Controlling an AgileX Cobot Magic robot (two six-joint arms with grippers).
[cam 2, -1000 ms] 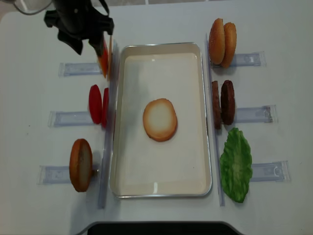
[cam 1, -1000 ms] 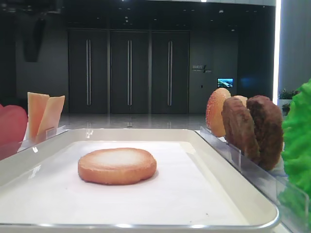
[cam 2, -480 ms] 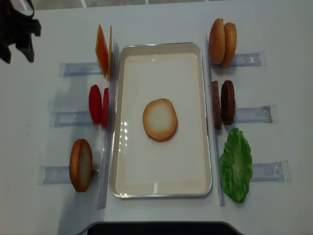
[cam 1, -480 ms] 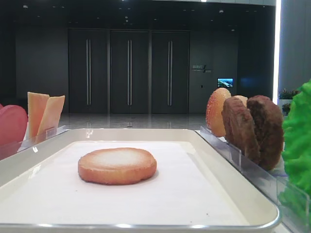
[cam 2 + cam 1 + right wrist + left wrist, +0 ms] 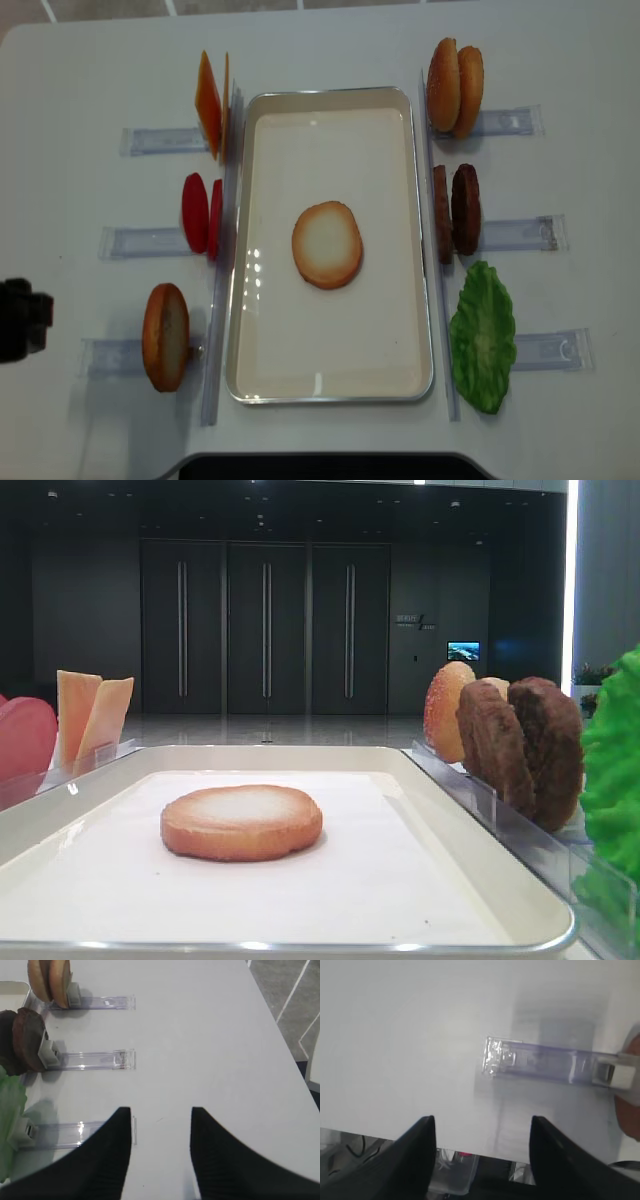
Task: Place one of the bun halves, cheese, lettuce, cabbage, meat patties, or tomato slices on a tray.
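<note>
On the tray [image 5: 420, 250], the bun half [image 5: 327, 244] lies pale-face up; both end effectors released.

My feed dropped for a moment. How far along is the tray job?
Done: one bun half lies flat in the middle of the tray. In hand: nothing; both the left gripper and the right gripper show open, empty jaws over bare table. Left, if more is wanted: cheese, tomato slices, meat patties and lettuce stand in their racks.

Clear plastic holders [image 5: 158, 140] lie flat on my white worktop [image 5: 80, 80]. Beyond it stand dark doors [image 5: 265, 628]. A small lit screen [image 5: 463, 650] glows there.
</note>
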